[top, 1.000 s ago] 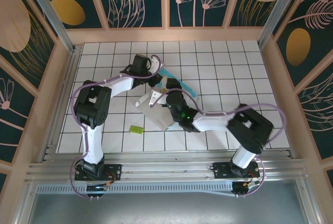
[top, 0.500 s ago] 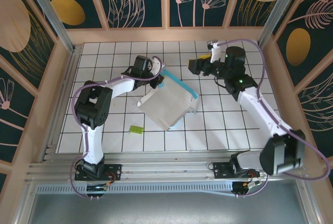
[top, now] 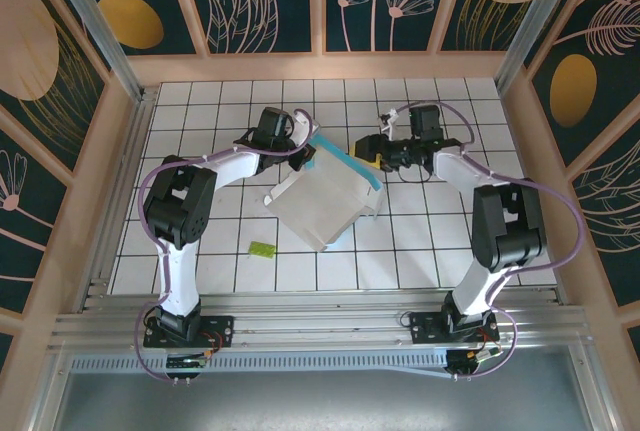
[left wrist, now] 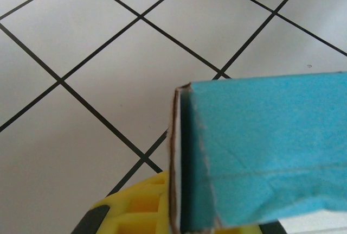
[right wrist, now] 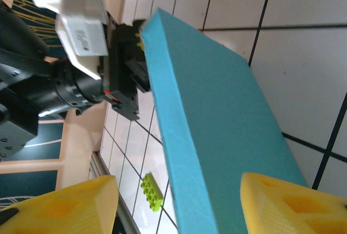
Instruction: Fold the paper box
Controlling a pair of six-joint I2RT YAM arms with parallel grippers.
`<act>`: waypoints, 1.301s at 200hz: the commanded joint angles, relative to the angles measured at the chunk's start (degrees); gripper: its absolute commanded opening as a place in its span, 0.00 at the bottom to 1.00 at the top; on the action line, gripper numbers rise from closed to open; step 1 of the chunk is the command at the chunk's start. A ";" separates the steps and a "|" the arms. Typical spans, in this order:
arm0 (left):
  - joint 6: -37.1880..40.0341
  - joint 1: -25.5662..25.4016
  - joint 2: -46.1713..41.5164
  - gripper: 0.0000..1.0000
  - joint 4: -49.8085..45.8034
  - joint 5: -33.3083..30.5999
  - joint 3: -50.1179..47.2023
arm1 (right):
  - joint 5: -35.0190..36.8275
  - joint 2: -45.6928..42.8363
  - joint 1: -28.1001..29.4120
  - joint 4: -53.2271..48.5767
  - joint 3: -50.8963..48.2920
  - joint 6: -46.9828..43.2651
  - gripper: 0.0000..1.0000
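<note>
The paper box (top: 318, 203) lies tilted in the middle of the tiled floor, white side up, with a turquoise flap (top: 347, 161) raised along its far edge. My left gripper (top: 307, 154) is shut on the flap's left corner; in the left wrist view the turquoise card (left wrist: 260, 152) stands above a yellow finger (left wrist: 135, 209). My right gripper (top: 368, 151) is at the flap's right end. Its jaws are open, one yellow fingertip (right wrist: 65, 207) on either side of the turquoise panel (right wrist: 217, 120) without touching it.
A small lime-green brick (top: 262, 248) lies on the tiles near the left arm, and shows beyond the box edge as the green brick (right wrist: 153, 191). Wooden walls (top: 320, 66) ring the tiled floor. Open tiles lie to the right and in front.
The right arm left the box's middle, swung out to the far right, then came back to the flap's right end, its jaws narrowing a little. The left gripper has kept its hold.
</note>
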 commanded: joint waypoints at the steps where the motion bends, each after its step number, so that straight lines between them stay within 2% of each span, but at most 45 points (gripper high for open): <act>1: 1.29 -0.53 0.65 0.01 -0.72 -0.80 -0.24 | -1.04 1.15 1.35 -0.94 1.16 -1.08 0.56; 34: 1.00 -0.67 2.00 0.15 -2.39 -3.91 0.78 | 2.15 1.72 1.73 -1.36 0.83 -2.24 0.48; 49: 1.77 -0.67 4.08 0.17 -5.95 -6.34 3.14 | 2.97 1.94 1.95 -2.22 1.01 -3.09 0.48; 73: 1.79 -0.68 5.03 0.12 -6.69 -6.23 3.96 | 4.86 2.10 2.58 -4.06 1.68 -4.79 0.47; 93: 1.23 -0.66 5.11 0.00 -6.17 -5.92 3.95 | 5.97 2.07 3.39 -5.10 2.49 -5.76 0.46; 141: 0.24 -0.67 4.87 0.00 -4.72 -4.97 3.91 | 6.46 2.07 4.76 -5.24 3.90 -5.31 0.46; 151: -0.02 -0.67 4.77 0.10 -4.46 -5.04 3.91 | 6.76 1.97 4.88 -5.19 3.96 -5.22 0.46; 158: -0.14 -0.67 4.71 0.12 -4.28 -5.05 3.99 | 6.89 2.01 4.94 -5.10 4.00 -5.22 0.46; 182: -1.17 -0.67 4.41 0.05 -3.10 -4.72 3.68 | 7.70 2.23 5.54 -5.17 4.24 -5.42 0.45; 195: -2.56 -0.67 3.48 0.04 -1.10 -4.20 2.62 | 8.91 2.33 5.92 -5.91 4.68 -6.36 0.45; 230: -8.25 -0.67 -1.77 0.27 7.60 -5.18 -4.16 | 15.07 1.66 7.29 -8.64 6.35 -9.97 0.43; 260: -13.23 -0.67 -7.47 0.31 12.14 -8.78 -9.36 | 20.25 -0.68 8.92 -8.80 6.64 -13.67 0.43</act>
